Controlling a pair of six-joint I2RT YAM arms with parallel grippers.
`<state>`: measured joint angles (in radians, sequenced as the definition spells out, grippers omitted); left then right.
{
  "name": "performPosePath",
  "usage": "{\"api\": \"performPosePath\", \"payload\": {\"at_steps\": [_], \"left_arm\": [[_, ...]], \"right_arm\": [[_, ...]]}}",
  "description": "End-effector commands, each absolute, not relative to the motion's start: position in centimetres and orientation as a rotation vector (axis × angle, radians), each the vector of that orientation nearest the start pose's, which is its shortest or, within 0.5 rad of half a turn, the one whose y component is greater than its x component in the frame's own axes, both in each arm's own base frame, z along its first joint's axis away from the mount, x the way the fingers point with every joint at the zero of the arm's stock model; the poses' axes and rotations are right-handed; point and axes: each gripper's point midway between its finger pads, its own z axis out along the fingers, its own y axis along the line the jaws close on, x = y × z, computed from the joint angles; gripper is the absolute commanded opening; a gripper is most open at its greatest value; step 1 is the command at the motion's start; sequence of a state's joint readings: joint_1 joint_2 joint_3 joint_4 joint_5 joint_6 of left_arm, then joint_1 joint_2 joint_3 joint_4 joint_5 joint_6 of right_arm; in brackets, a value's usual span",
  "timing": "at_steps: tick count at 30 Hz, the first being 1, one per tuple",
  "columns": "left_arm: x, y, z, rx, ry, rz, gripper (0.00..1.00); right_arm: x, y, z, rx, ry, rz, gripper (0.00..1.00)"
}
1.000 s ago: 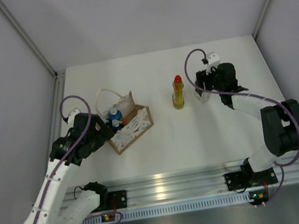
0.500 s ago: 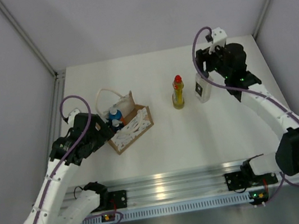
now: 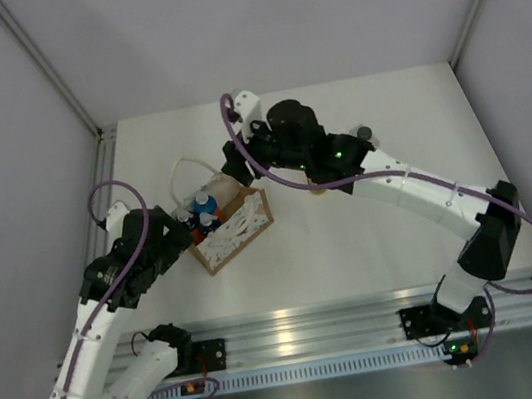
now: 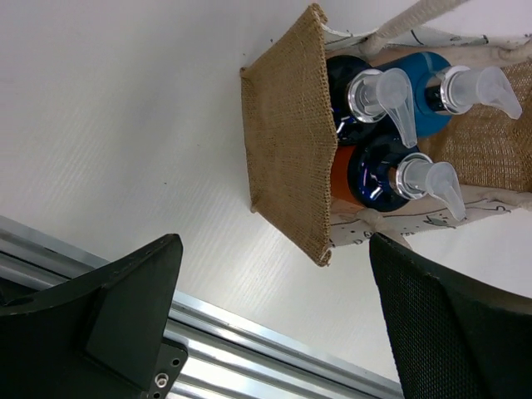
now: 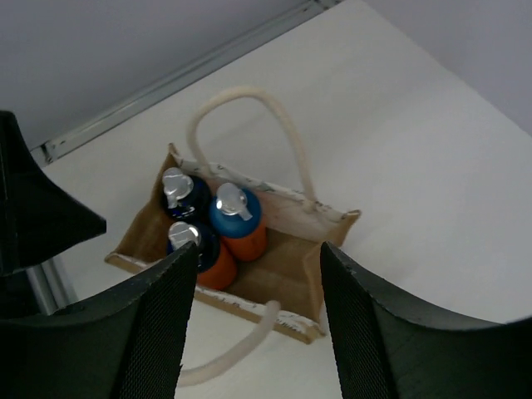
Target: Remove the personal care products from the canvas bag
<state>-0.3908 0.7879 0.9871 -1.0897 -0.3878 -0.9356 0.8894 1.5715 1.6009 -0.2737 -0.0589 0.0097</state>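
Note:
The canvas bag (image 3: 240,226) stands open at the table's left and also shows in the right wrist view (image 5: 320,249). Three pump bottles stand in its left half: a dark blue one (image 5: 184,197), a blue-topped orange one (image 5: 237,223) and a dark-capped orange one (image 5: 202,256). My right gripper (image 3: 237,162) hovers open and empty above the bag's far side. My left gripper (image 3: 187,234) is open and empty just off the bag's left end wall (image 4: 291,141). The whitish bottle's dark cap (image 3: 365,132) peeks from behind my right arm. The yellow bottle is hidden by that arm.
A white rope handle (image 5: 249,125) arches over the bag's far side and another (image 5: 237,353) hangs over its near side. An aluminium rail (image 3: 297,331) runs along the table's near edge. Grey walls close in the left, back and right.
My right arm left the whitish bottle standing at the right, rose and swung left to above the bag. My left gripper backed off a little to the left.

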Motion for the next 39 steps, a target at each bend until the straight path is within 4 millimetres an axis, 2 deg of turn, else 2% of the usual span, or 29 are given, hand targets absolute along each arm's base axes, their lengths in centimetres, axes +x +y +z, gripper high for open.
{"api": "performPosePath", "payload": {"at_steps": [1, 2, 5, 6, 7, 8, 11, 14, 17, 19, 24, 31, 39], "left_arm": [[19.4, -2.7, 21.3, -0.854, 2.157, -0.1, 0.98], [19.0, -2.3, 21.8, -0.856, 2.139, -0.096, 0.98], [18.4, -1.2, 22.7, -0.867, 2.083, -0.084, 0.98], [18.3, -1.1, 22.9, -0.866, 2.073, -0.083, 0.98], [18.2, -0.9, 23.1, -0.867, 2.061, -0.087, 0.98], [17.9, -0.7, 23.3, -0.869, 2.048, -0.091, 0.98], [17.5, -0.5, 23.4, -0.866, 2.042, -0.09, 0.98], [17.1, -0.2, 23.3, -0.862, 2.046, -0.075, 0.98], [17.0, -0.1, 23.2, -0.854, 2.052, -0.067, 0.98], [17.0, -0.1, 23.4, -0.849, 2.051, -0.072, 0.98], [16.9, -0.1, 23.4, -0.841, 2.054, -0.068, 0.98], [16.9, -0.3, 23.0, -0.843, 2.068, -0.072, 0.98], [16.9, -0.3, 22.9, -0.847, 2.068, -0.074, 0.98]], "right_arm": [[27.1, 42.9, 32.1, -0.958, 1.751, 0.744, 0.58], [26.1, 44.4, 31.1, -1.005, 1.763, 0.751, 0.58], [25.3, 47.0, 28.9, -1.088, 1.8, 0.762, 0.56], [25.0, 47.5, 28.4, -1.112, 1.805, 0.761, 0.55], [24.9, 48.2, 28.7, -1.119, 1.796, 0.763, 0.54], [24.6, 49.0, 27.3, -1.147, 1.819, 0.76, 0.54], [24.3, 50.1, 25.8, -1.211, 1.824, 0.732, 0.5], [24.4, 50.5, 24.2, -1.225, 1.853, 0.704, 0.49], [24.9, 50.8, 22.9, -1.238, 1.878, 0.673, 0.43], [25.0, 50.9, 22.7, -1.241, 1.886, 0.663, 0.42], [25.5, 50.9, 20.9, -1.254, 1.917, 0.617, 0.41], [26.1, 50.7, 20.4, -1.261, 1.916, 0.578, 0.34], [26.3, 50.7, 19.6, -1.269, 1.926, 0.577, 0.32]]}}
